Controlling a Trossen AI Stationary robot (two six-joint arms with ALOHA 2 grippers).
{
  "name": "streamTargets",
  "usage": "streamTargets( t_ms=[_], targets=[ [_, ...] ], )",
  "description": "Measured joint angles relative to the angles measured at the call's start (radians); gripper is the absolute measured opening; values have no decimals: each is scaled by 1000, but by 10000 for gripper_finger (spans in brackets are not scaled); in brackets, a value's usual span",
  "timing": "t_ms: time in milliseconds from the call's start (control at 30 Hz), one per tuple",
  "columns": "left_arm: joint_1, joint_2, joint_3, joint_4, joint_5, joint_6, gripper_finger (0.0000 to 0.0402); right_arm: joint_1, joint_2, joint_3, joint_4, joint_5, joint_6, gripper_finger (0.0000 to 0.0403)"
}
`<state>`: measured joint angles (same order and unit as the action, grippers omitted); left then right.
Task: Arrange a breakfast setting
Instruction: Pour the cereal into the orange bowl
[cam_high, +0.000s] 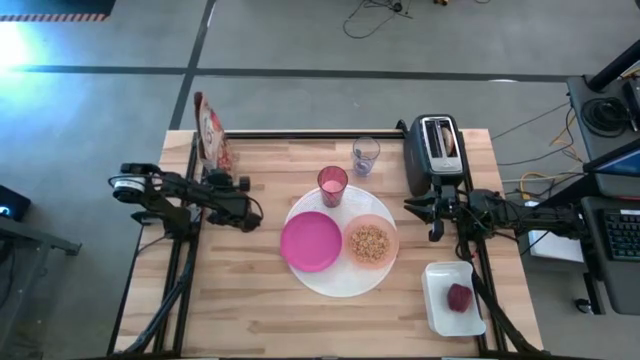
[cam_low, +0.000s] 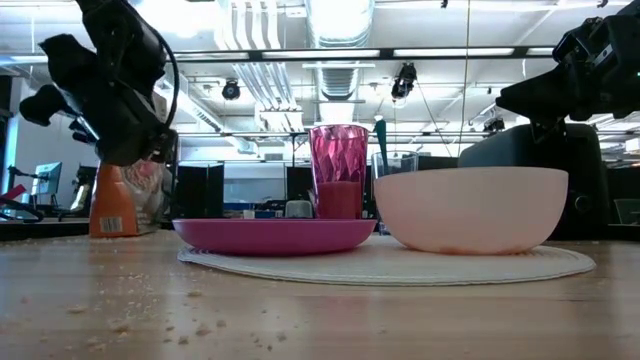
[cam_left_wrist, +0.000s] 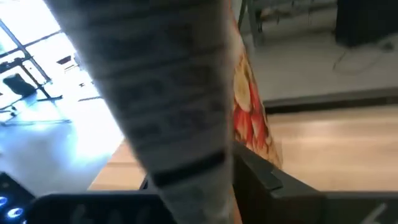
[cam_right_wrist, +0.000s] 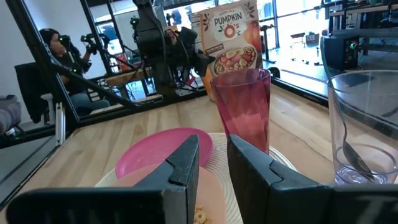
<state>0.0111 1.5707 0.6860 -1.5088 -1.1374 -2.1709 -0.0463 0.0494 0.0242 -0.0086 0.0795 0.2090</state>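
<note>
A large white plate lies at the table's middle. On it are a magenta plate and a peach bowl with cereal in it. A pink cup stands just behind them. A dark red fruit lies in a white tray at the near right. No ring-shaped bagel shows. A cereal bag stands at the far left. My left gripper is open right at the bag. My right gripper hovers right of the bowl, empty, its fingers a narrow gap apart. My left gripper has the cereal bag's narrow side close between its fingers. One finger stands right beside the bag and the bag hides the other. I cannot tell whether the fingers touch it. The bag stands upright on the table.
A clear glass with a spoon in it stands behind the pink cup. A black toaster stands at the far right, with something tan in one slot. The near left of the table is bare wood with crumbs.
</note>
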Motion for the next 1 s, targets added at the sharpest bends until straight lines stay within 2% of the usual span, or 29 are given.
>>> streamTargets(
  t_ms=[267, 533, 767, 1000],
  targets=[
    [-53, 0, 80, -21, 141, 124, 104, 0, 0, 0, 0, 0, 0, 73],
    [-152, -1, 182, -62, 321, 140, 138, 0, 0, 0, 0, 0, 0, 73],
    [-193, -2, 168, -53, 327, 102, 146, 0, 0, 0, 0, 0, 0, 73],
    [-235, -3, 189, -35, 379, 118, 146, 0, 0, 0, 0, 0, 0, 73]
  ],
)
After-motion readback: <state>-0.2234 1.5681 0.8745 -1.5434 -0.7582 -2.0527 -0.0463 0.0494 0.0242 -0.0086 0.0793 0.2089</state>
